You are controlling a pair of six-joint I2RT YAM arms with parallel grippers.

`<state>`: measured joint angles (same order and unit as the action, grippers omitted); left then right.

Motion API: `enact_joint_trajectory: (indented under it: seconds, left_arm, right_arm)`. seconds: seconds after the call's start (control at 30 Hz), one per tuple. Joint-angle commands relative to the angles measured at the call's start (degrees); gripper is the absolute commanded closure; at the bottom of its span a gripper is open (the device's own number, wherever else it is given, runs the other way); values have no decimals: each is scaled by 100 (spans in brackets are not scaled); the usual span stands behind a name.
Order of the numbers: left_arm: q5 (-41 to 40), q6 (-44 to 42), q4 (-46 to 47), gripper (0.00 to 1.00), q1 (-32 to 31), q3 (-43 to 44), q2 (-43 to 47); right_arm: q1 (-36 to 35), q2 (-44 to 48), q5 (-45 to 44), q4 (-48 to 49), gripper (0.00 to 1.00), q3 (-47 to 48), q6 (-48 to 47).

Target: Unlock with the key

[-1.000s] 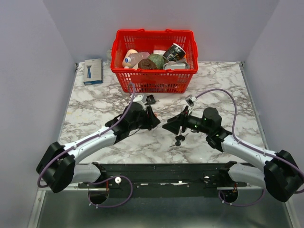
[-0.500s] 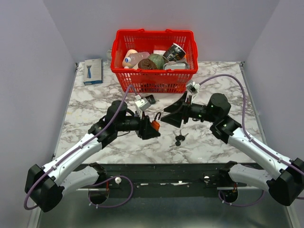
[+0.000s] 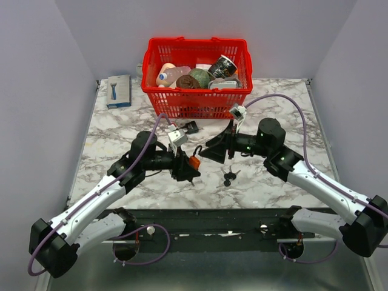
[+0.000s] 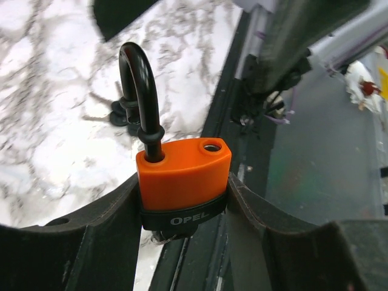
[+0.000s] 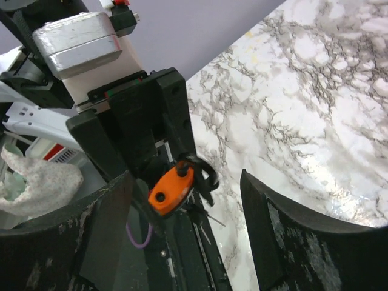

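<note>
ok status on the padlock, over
left end effector shut on orange padlock, shackle open. right end effector open, empty. keys on marble table, nothing blocking.

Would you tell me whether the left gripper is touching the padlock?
Touching: the left wrist view shows the left gripper clamped on the padlock body.

Red basket (image 3: 197,100) beyond the padlock (image 3: 194,162)

Left pincer (image 4: 183,209) clamped; right pincer (image 5: 185,194) spread apart.
</note>
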<state>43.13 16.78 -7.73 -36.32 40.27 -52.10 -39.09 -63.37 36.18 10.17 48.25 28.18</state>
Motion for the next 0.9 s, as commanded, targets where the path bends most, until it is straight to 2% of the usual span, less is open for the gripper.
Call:
enact_joint_trajectory:
  seconds: [0.0,0.1,0.4,0.6,0.87]
  left_arm:
    - [-973,-166,-168,100,37,191,-125]
    - [-1035,-96,-81,100,37,166,-126]
    - [-1378,-131,-141,100,28,95,15]
    - [-1194,-61,-54,100,37,51,6]
    - [-1088,-34,8,100,28,25,-2]
  right_arm:
    - [-352,63,-1014,-349,20,246,468]
    - [-520,-192,-1735,-534,20,378,872]
    - [-889,-887,-2334,-648,20,738,1260]
    - [-977,-1185,-2379,-648,21,984,1295]
    - [-1048,-1616,-2019,-385,24,1196,1365]
